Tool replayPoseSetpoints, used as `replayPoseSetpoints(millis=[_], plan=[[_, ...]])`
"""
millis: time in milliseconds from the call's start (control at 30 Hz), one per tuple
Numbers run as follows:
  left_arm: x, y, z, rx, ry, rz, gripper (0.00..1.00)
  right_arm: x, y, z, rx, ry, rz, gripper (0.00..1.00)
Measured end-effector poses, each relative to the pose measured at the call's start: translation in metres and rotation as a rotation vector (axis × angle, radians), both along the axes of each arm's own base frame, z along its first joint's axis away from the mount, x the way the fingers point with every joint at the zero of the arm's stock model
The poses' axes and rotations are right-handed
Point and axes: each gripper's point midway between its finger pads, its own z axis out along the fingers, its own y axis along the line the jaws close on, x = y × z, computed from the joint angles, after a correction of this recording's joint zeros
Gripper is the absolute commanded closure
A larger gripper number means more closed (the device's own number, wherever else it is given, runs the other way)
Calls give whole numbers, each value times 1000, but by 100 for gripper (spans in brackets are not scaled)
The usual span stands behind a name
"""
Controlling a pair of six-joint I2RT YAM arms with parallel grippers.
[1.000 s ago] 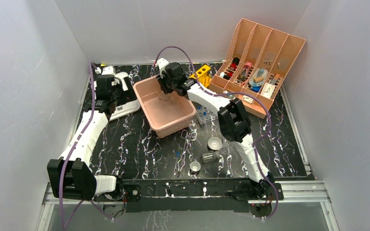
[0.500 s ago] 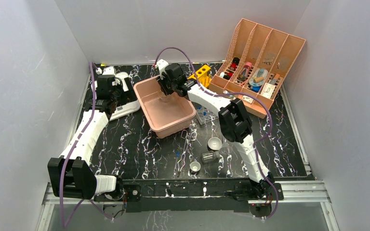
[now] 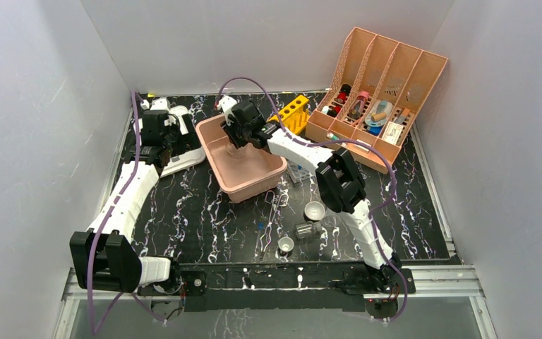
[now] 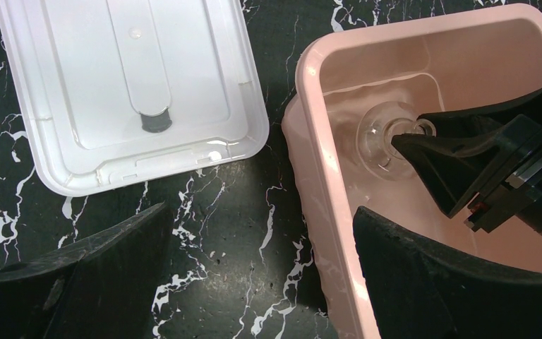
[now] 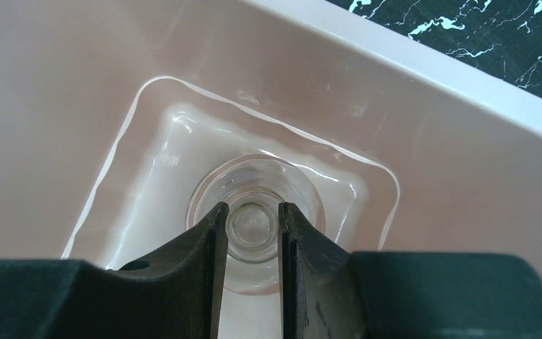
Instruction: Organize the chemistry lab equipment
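Large pink plastic tub (image 3: 257, 185) sat mid-table on the black white-veined marble tabletop (image 3: 197, 212), turned at an angle to the table edges. Flat white plastic tray-like lid (image 3: 183, 152) lay just beside the tub's left wall; from the left wrist view the lid (image 4: 127, 92) and tub rim (image 4: 310, 162) stood slightly apart. Yellow block rack with round holes (image 3: 293, 111) stood behind the tub. Peach four-slot file organizer (image 3: 395, 67) leaned at far right, with small red, pink, blue and white oddments in its slots, too small to identify. Plain white walls (image 3: 289, 42) on three sides.
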Motion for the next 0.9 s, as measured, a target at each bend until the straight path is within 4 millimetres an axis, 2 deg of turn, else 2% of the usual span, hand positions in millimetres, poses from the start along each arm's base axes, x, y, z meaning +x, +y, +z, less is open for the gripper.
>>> replayPoseSetpoints(millis=[133,233,300,367,467,667,800,900], plan=[[0,0,0,0,0,0,2,-1,0,-1,-6,-1,-4,76],[0,0,0,0,0,0,2,0,-3,-4,-15,-1,-15,70],[0,0,0,0,0,0,2,0,-5,-8,-21,3,-18,60],[0,0,0,0,0,0,2,-1,-7,-13,-31,10,-21,40],[0,0,0,1,0,-1,2,-1,-8,-14,-32,10,-29,26],[0,-2,0,1,0,-4,2,0,-11,-9,-30,-11,-41,24],[0,-2,0,1,0,-6,2,-4,-14,16,-18,-52,-45,24],[0,-2,0,2,0,-6,2,-12,-18,53,3,-111,-45,24]])
